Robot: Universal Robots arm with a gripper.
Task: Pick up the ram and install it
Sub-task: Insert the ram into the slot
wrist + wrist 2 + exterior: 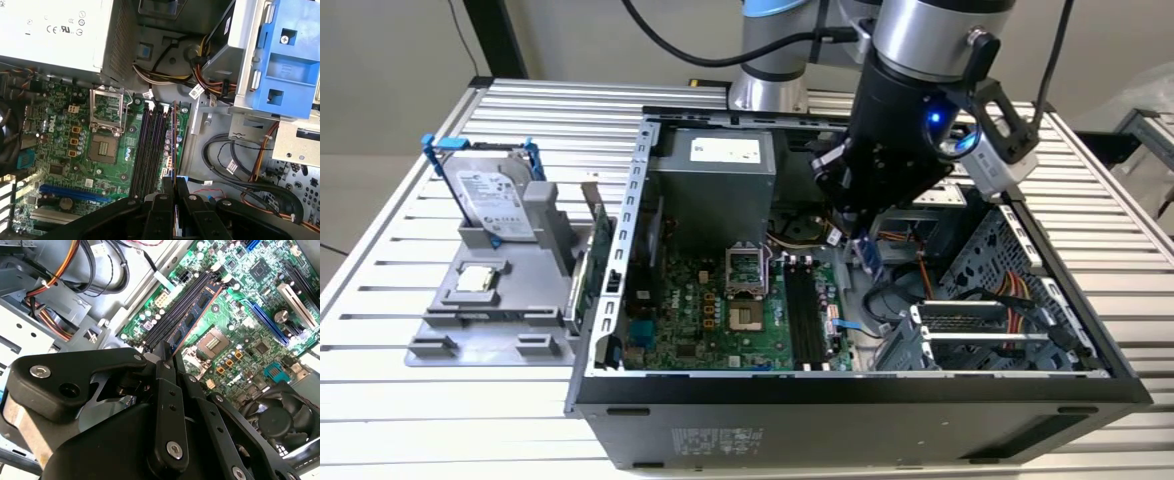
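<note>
Printed label (50, 30) on power supply (120, 42), sticker (487, 187) on hard drive (511, 224), wording unreadable

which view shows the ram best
The second wrist view: the ram shows its broad face with black chips, running out from the gripper over the motherboard. The first wrist view shows it edge-on, a thin line. In the exterior view the arm covers only its top end.

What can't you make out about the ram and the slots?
- Whether the ram is seated: the second wrist view looks along it, hiding any gap below; the first wrist view sees it edge-on.
- The ram's held end: covered by the hand in both wrist views.
- The slot latches: too small in the exterior view to tell open or closed.
</note>
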